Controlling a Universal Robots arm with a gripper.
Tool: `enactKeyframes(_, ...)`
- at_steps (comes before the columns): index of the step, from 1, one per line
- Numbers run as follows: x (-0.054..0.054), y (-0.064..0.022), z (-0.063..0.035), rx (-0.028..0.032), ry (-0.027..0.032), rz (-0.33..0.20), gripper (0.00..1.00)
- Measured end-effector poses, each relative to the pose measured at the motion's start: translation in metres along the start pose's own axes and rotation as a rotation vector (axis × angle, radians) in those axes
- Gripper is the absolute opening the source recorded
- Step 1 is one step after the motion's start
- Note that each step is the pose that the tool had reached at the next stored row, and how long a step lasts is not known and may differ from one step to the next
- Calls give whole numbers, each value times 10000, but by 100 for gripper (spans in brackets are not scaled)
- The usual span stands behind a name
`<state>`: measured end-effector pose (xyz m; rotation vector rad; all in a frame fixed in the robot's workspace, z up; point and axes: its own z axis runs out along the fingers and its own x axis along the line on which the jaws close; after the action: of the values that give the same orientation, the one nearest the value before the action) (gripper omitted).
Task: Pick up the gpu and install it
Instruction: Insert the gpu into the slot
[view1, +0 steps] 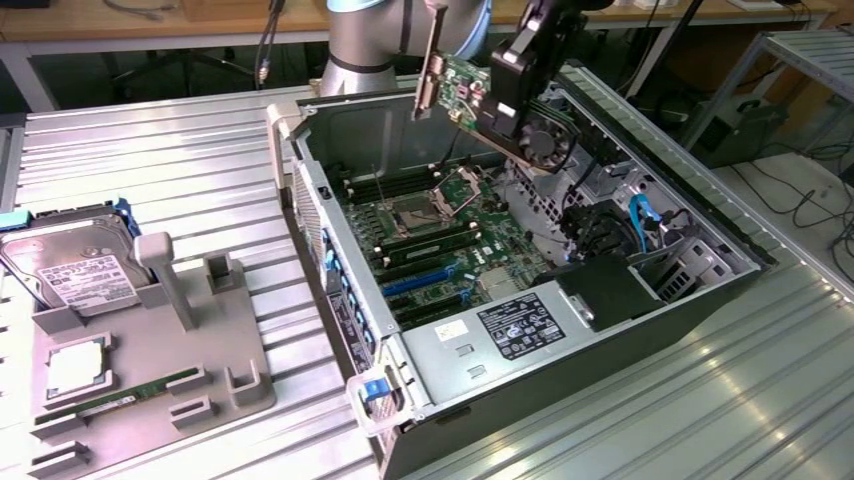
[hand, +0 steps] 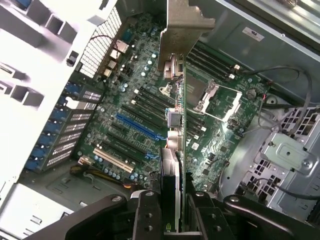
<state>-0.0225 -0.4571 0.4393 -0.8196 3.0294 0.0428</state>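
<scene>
The claw (view1: 514, 90) is closed to a narrow gap on the gpu (view1: 461, 85), gripping the card by its faces so that it hangs on edge in the air. It touches nothing below it. In the exterior view the card is held over the far end of the open computer case (view1: 694, 300), which lies on its side across the middle of the slatted metal worktop (view1: 160, 170). The card's silver bracket (view1: 427, 65) faces the case's rear wall. From the wrist view the gpu (hand: 176, 125) runs straight out from between the two claw fingers (hand: 147, 215). It is seen edge-on above the motherboard (hand: 210, 150), with the blue expansion slot (hand: 137, 127) beneath and to one side. Near the worktop's front corner on the exterior view's left, a grey holder (view1: 174, 400) carries a hard drive (view1: 67, 265).
</scene>
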Motion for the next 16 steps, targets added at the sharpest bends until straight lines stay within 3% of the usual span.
enactKeyframes(16, 4, -6, 0, -17, 44, -1722, 27)
